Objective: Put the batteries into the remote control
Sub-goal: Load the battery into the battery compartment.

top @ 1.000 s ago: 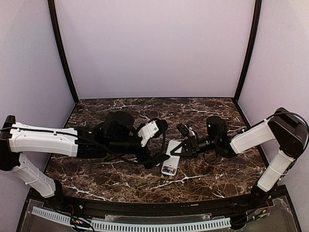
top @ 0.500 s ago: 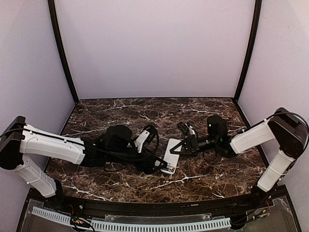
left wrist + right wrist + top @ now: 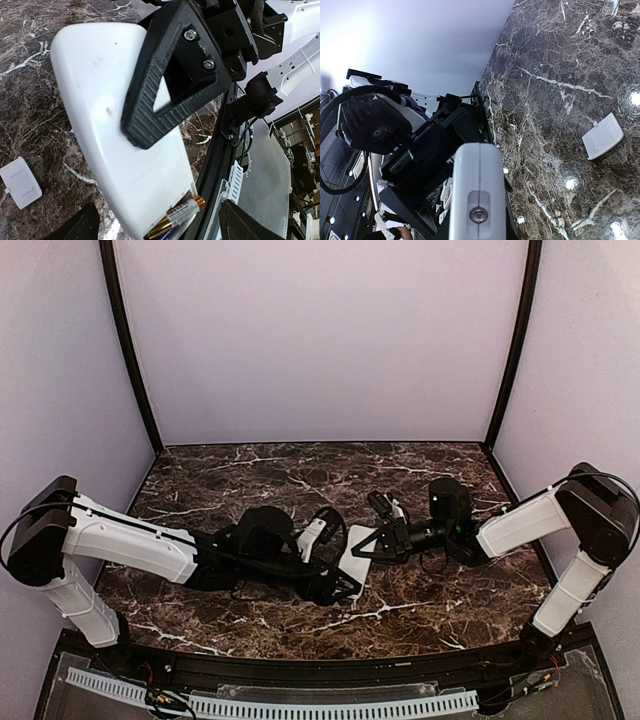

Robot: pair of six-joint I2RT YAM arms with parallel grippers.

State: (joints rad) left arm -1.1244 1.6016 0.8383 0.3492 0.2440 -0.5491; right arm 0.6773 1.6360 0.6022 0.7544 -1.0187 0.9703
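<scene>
Two arms meet a little toward the near edge from the middle of the dark marbled desk (image 3: pixel 250 470), and the remote control (image 3: pixel 353 548) sits between them with its plain white back facing up. The right gripper (image 3: pixel 372 543) is clenched on the remote control, one black triangular finger (image 3: pixel 170 85) lying flat across the back toward the end farther from the near edge. The handset is held up off the desk. The left gripper (image 3: pixel 337 586) is released, its two fingers spread wide to either side of the remote control's nearer end and touching neither side of it. At that end the compartment is uncovered, and the batteries (image 3: pixel 176 218) show in it as gold and dark cylinders lying crosswise; their number cannot be told. A small white cover piece (image 3: pixel 20 182) lies flat on the desk beside the remote control, apart from it.
</scene>
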